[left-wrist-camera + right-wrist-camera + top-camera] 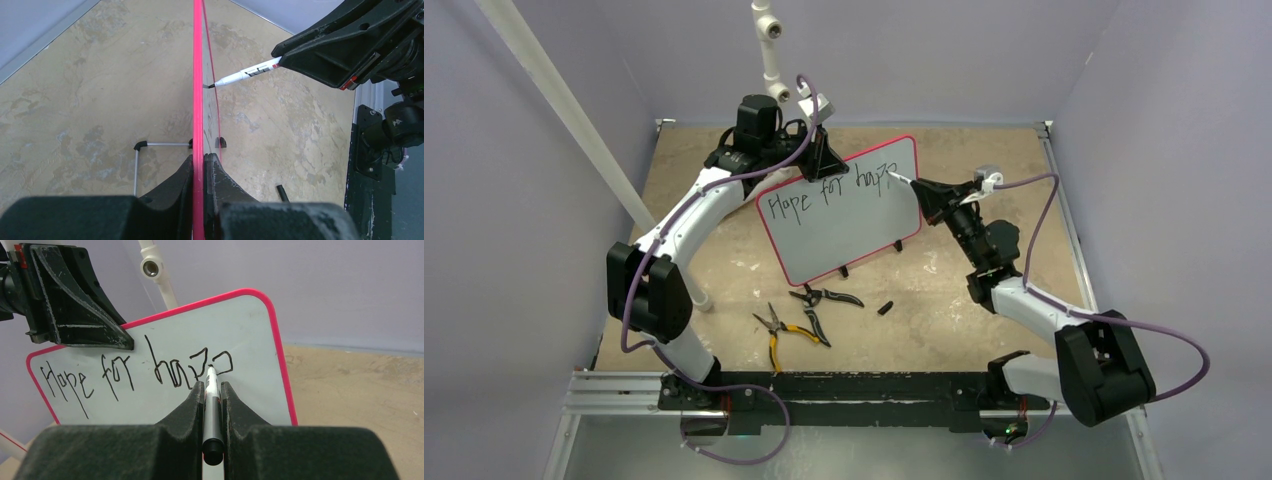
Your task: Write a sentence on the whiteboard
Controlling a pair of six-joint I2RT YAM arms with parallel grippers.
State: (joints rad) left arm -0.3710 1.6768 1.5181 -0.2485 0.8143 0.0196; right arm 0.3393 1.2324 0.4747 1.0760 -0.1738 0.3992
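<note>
We read the sentence point(130, 372) as "Hope for hap" plus one unfinished letter, in black on the red-framed whiteboard point(844, 240). The board stands on its feet mid-bench point(984, 170), nearer the far edge. Our right tool point(212, 387) pinches a marker point(247, 74) whose tip touches the board at the last letter. Our left tool point(202, 160) clamps the board's top edge. Two pliers point(776, 330) lie toward the near edge.

Overhead view faces down; both close wrist views share the whiteboard point(844, 225).
</note>
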